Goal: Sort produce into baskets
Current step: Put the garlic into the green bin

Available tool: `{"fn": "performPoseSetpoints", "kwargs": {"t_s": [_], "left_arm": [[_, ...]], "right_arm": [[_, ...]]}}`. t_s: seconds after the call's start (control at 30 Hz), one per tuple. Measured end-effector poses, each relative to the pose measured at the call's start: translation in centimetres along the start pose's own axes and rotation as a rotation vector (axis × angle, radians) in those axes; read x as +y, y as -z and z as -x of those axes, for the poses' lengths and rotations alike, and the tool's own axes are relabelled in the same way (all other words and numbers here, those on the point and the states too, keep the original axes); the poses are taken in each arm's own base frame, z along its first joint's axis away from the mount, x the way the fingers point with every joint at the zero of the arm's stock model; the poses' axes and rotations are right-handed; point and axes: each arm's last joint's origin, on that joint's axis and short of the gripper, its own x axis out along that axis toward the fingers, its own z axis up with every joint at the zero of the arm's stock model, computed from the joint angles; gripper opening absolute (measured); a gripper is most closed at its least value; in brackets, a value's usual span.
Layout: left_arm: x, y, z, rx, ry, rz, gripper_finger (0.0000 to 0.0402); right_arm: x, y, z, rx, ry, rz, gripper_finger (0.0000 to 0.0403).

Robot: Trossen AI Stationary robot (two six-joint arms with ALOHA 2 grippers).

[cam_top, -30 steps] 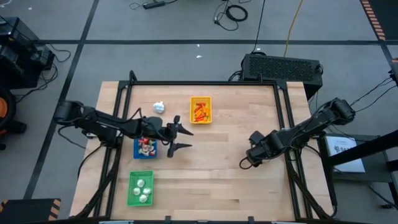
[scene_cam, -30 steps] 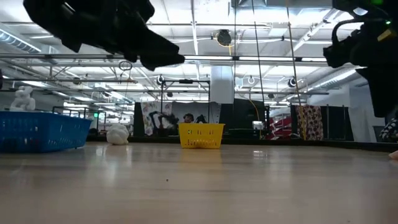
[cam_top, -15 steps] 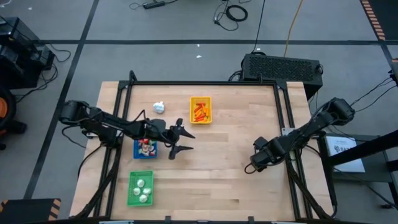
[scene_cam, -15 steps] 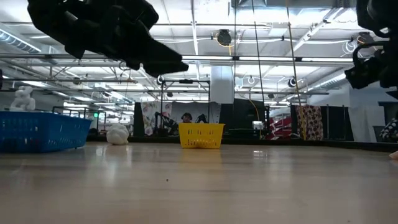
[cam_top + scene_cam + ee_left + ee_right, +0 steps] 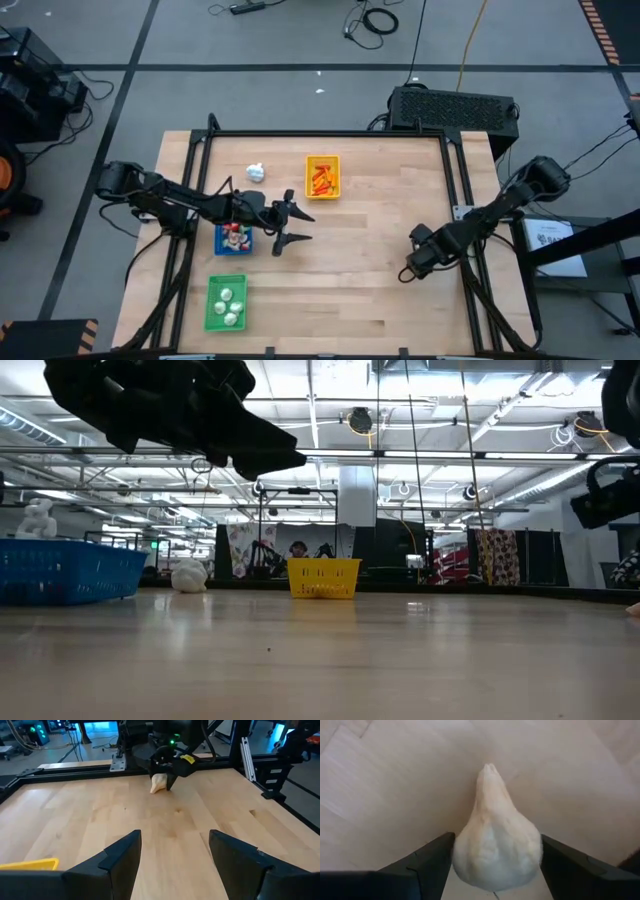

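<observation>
My right gripper (image 5: 418,258) stands over the table's right part, pointing down, shut on a whitish garlic bulb (image 5: 495,845); the left wrist view shows that bulb (image 5: 159,782) low over the wood. My left gripper (image 5: 303,226) hovers open and empty beside the blue basket (image 5: 234,238), which holds red-and-white pieces. The yellow basket (image 5: 322,177) holds orange pieces. The green basket (image 5: 227,302) holds whitish bulbs. One more white bulb (image 5: 256,172) lies on the bare table at the far left. My right gripper pinches the garlic bulb's wide round body (image 5: 465,855) between its two fingers, one on each side. The fingers come from above, pointing down. The bulb's pointed tip (image 5: 489,770) sticks out sideways past them; whether it touches the wood I cannot tell.
A black frame (image 5: 330,134) runs round the table's edge. Bare wood (image 5: 360,290) fills the middle and near part between the two arms. In the low view the blue basket (image 5: 65,570), loose bulb (image 5: 188,574) and yellow basket (image 5: 323,577) stand along the far side.
My right gripper has sunk toward the table and drifted toward its right near corner, carrying the garlic bulb in the same hold.
</observation>
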Motion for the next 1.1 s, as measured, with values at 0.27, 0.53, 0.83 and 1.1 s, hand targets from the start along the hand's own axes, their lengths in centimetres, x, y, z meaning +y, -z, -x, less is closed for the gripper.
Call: {"fn": "performPoseSetpoints", "kwargs": {"t_s": [0.27, 0.53, 0.83, 1.1], "left_arm": [[-0.3, 0.0, 0.0, 0.001, 0.011, 0.023, 0.0242], [-1.0, -0.9, -0.3, -0.114, 0.077, 0.018, 0.0242], [-5.2, -0.7, -4.4, -0.223, 0.186, -0.427, 0.0242], [-6.8, -3.3, -9.1, -0.220, 0.140, -0.473, 0.0242]], "right_arm": [[0.2, 0.0, 0.0, -0.008, -0.035, 0.026, 0.0205], [2.8, -0.9, 2.1, -0.172, -0.196, 0.098, 0.0153], [8.9, -2.9, 7.6, -0.562, -0.802, 0.389, 0.0186], [9.4, -2.9, 8.5, -0.578, -0.909, 0.422, 0.0177]]}}
